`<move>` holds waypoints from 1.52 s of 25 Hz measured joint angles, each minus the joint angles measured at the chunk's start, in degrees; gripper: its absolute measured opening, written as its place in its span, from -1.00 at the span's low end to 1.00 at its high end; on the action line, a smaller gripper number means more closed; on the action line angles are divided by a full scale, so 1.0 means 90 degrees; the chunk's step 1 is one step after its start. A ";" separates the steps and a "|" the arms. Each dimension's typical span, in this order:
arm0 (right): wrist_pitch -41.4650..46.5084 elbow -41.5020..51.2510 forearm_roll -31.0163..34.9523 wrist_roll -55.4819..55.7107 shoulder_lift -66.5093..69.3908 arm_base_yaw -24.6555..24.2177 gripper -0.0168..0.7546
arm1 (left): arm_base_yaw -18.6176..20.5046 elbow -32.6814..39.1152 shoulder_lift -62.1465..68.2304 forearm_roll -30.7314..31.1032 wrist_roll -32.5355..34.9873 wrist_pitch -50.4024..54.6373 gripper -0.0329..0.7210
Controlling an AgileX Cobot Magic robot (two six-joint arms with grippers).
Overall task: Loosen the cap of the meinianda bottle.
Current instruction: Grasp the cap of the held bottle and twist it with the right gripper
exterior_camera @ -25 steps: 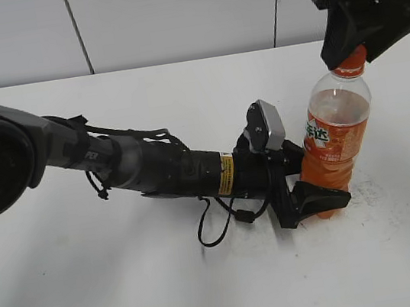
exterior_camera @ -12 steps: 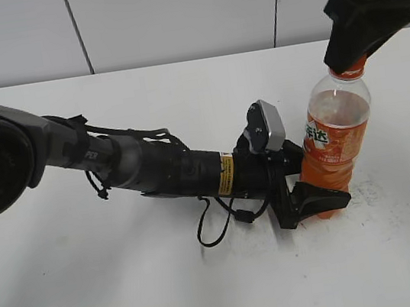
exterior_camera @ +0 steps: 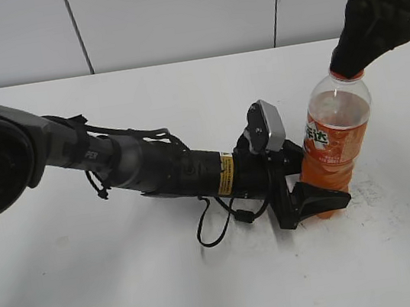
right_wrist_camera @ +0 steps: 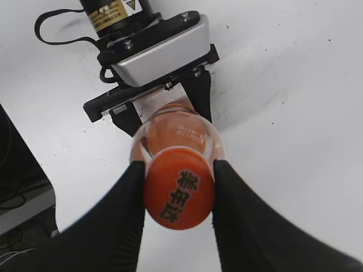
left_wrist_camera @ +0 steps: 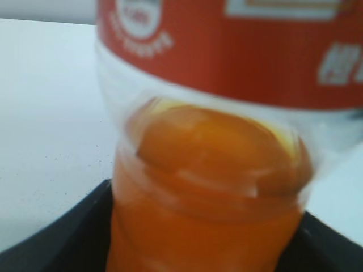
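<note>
The meinianda bottle (exterior_camera: 337, 145) stands upright on the white table, orange drink inside and an orange label; it fills the left wrist view (left_wrist_camera: 215, 170). My left gripper (exterior_camera: 316, 197) is shut on its ribbed lower body. The orange cap (right_wrist_camera: 178, 194), with dark characters on top, sits between the two black fingers of my right gripper (right_wrist_camera: 178, 195), which is shut on it from above. In the exterior view the right gripper (exterior_camera: 348, 66) hides nearly all of the cap; only an orange edge shows beneath it.
The left arm (exterior_camera: 161, 168) lies long and low across the white table (exterior_camera: 132, 288), with a loose black cable loop (exterior_camera: 216, 229) beside it. A grey panelled wall (exterior_camera: 168, 12) stands behind.
The right gripper has turned about the cap, so that less of the cap shows. The bottle and the left arm have not moved.
</note>
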 joint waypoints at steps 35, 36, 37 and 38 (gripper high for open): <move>-0.0017 -0.0005 -0.0193 -0.0471 -0.0012 0.0000 -0.28 | 0.0000 0.0000 0.0000 -0.0001 -0.0033 0.0019 0.54; -0.0017 -0.0005 -0.0193 -0.0550 -0.0012 0.0000 -0.28 | 0.0000 0.0000 0.0000 -0.0001 -0.0033 0.0019 0.54; -0.0017 -0.0005 -0.0173 -0.0527 -0.0012 0.0000 -0.28 | 0.0000 0.0000 0.0000 -0.0001 -0.0033 0.0019 0.54; -0.0017 -0.0005 -0.0155 -0.0449 -0.0012 0.0000 -0.27 | 0.0000 0.0000 0.0000 0.0006 -0.0033 0.0019 0.53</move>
